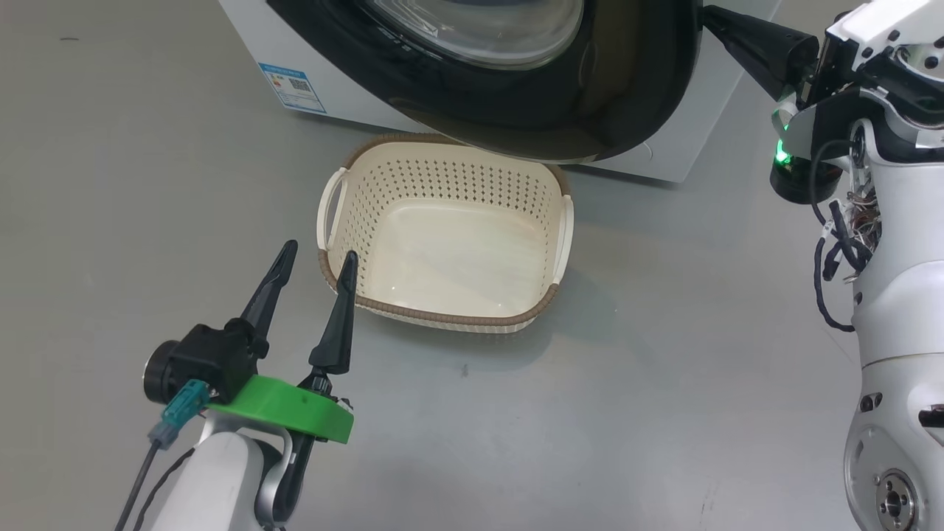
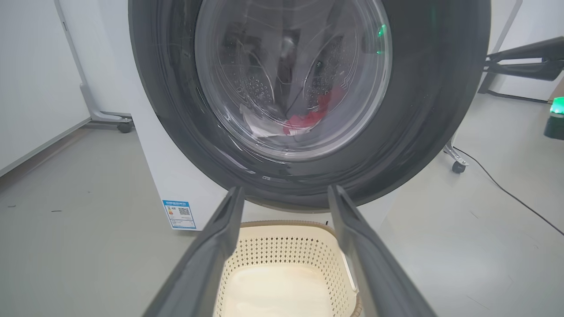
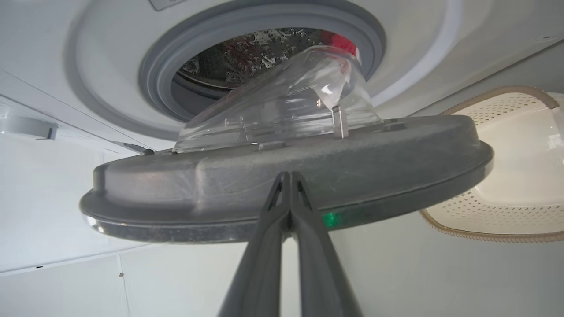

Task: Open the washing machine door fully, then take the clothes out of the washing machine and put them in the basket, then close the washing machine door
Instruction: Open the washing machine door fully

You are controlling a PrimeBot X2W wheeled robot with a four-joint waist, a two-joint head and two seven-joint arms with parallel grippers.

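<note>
The washing machine (image 1: 715, 110) stands at the top of the head view. The washing machine door (image 1: 516, 110), black-rimmed with a glass bowl, hangs partly open over the basket (image 1: 442, 177), which is empty. My right gripper (image 1: 712, 18) is shut, and in the right wrist view its tips (image 3: 288, 176) press on the door's (image 3: 374, 167) grey inner rim. Red clothes (image 3: 346, 43) lie in the steel drum and show through the door glass as the clothes (image 2: 308, 121). My left gripper (image 1: 318, 252) is open and holds nothing, just left of the basket's near corner.
A blue sticker (image 1: 293, 87) marks the washer's lower front corner. A wheeled frame's caster (image 2: 124, 127) and white panels stand to the machine's left. Another caster (image 2: 458, 167) and a black cable (image 2: 506, 189) lie on the grey floor to the right.
</note>
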